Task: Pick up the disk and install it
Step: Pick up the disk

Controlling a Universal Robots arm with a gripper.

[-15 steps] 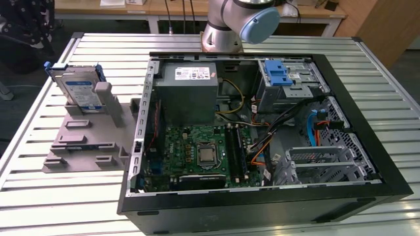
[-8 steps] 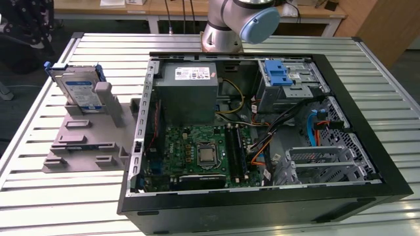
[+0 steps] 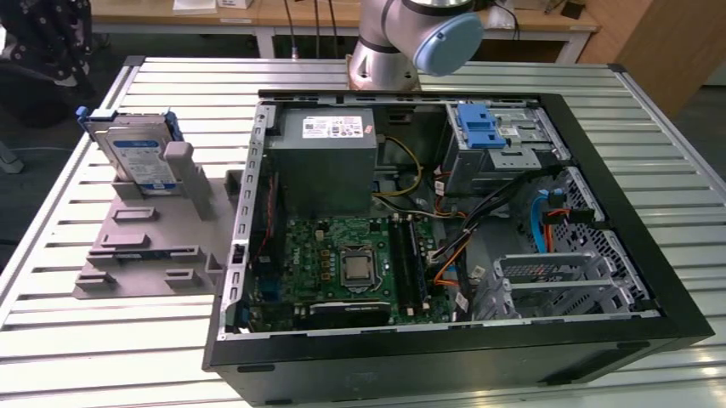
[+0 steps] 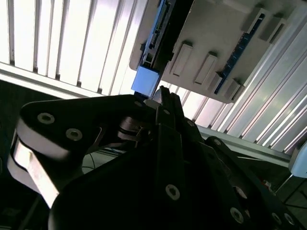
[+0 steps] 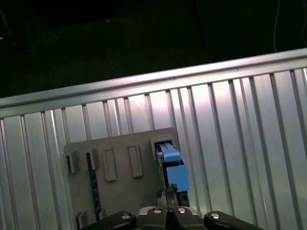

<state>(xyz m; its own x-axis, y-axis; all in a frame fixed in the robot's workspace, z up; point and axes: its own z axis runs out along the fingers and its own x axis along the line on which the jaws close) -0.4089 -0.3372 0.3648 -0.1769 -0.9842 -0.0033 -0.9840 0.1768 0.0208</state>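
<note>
Our claw [image 5: 168, 197], jaws together, holds nothing. We judge the standing disk [image 3: 136, 160] rigid, fragile: grip its blue bracket [image 5: 175, 173] edges.

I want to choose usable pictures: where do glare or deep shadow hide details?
Exterior view: even light, the disk is clear. Second wrist view: the table glares white, the claw is a dark mass. First wrist view: the area beyond the table is black.
</note>
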